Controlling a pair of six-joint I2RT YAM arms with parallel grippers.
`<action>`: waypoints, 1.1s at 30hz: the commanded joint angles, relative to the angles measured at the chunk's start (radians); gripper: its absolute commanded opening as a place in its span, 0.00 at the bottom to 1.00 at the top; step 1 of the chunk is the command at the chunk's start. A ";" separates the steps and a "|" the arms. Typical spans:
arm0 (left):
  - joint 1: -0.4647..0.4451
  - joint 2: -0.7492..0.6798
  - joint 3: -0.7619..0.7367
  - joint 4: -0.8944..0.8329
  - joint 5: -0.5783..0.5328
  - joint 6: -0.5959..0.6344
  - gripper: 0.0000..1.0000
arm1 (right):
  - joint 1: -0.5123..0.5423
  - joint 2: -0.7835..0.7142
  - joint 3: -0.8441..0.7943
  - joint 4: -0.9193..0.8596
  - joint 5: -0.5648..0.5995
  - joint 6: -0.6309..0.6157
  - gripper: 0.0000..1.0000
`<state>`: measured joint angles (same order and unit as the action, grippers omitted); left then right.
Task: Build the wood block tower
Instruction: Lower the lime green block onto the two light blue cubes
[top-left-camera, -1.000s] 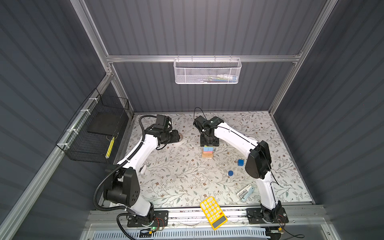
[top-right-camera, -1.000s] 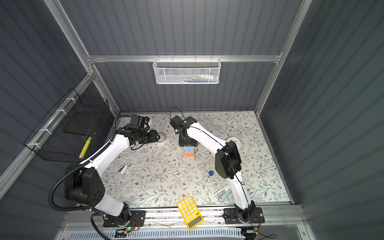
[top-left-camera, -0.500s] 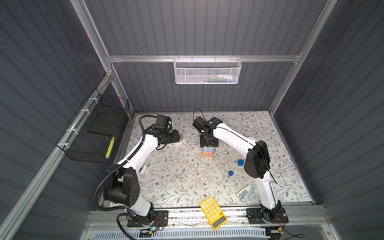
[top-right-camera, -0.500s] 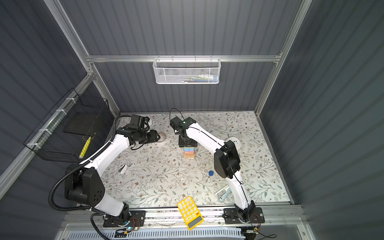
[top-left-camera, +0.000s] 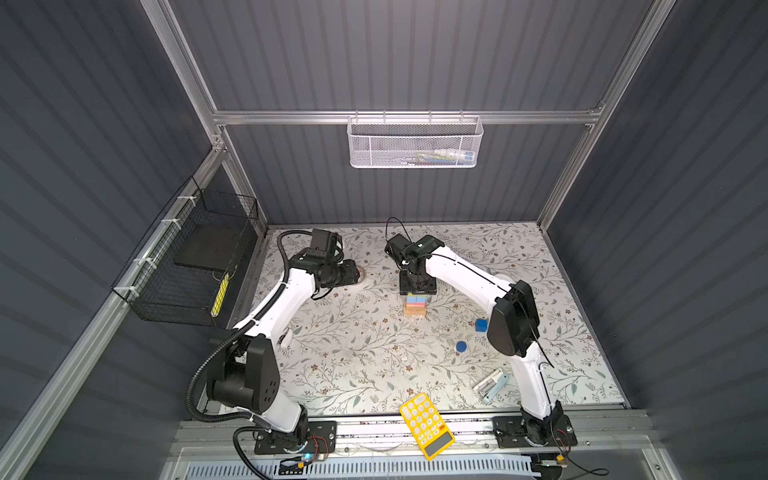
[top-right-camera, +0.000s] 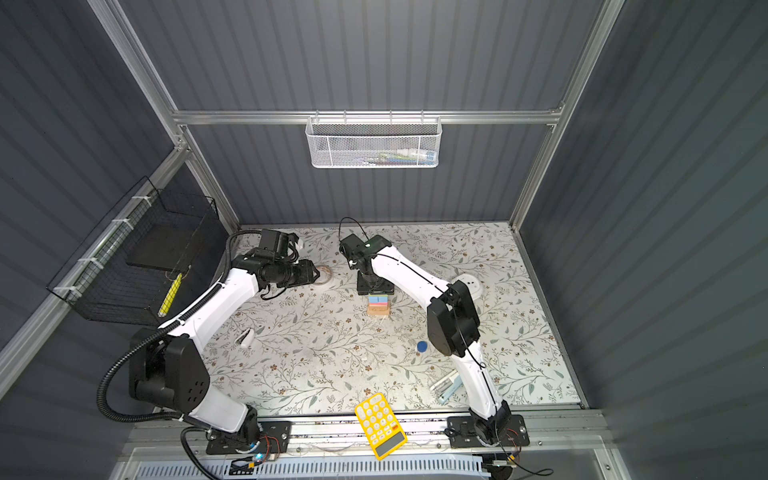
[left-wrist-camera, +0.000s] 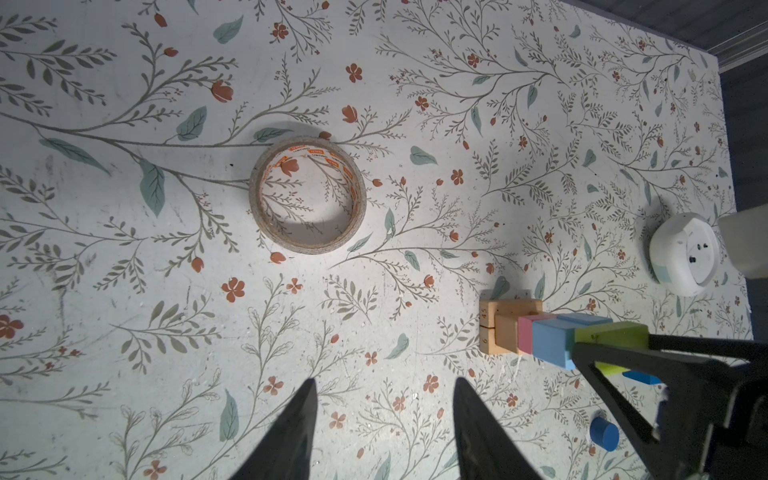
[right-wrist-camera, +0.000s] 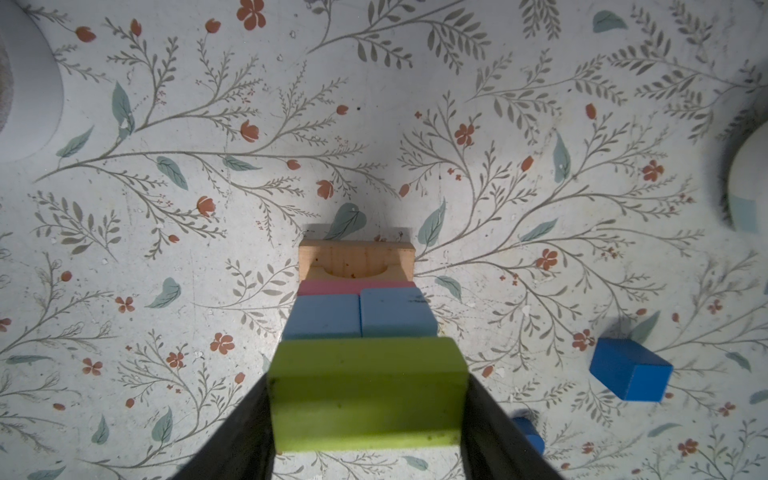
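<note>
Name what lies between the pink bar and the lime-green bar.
Two light-blue cubes, side by side, beneath the lime-green bar; the right wrist view shows them.

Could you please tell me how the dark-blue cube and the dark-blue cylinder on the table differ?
The dark-blue cube has square faces; the dark-blue cylinder is round, standing on a flat end. The cube lies farther back, toward the right arm; the cylinder sits nearer the table's front edge. Both are dark blue and lie loose on the table, apart from the tower.
</note>
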<state>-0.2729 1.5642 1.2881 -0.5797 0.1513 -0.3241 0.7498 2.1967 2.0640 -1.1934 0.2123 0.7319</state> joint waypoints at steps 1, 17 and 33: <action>0.006 0.007 0.023 -0.001 0.016 0.017 0.53 | 0.003 0.020 -0.007 -0.011 0.005 -0.002 0.57; 0.009 0.008 0.021 -0.002 0.017 0.020 0.53 | 0.003 0.029 0.001 -0.014 0.001 0.002 0.60; 0.012 0.012 0.024 -0.004 0.023 0.021 0.53 | 0.002 0.037 0.004 -0.017 -0.004 0.006 0.66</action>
<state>-0.2684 1.5646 1.2877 -0.5800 0.1551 -0.3233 0.7494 2.2032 2.0640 -1.1942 0.2058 0.7326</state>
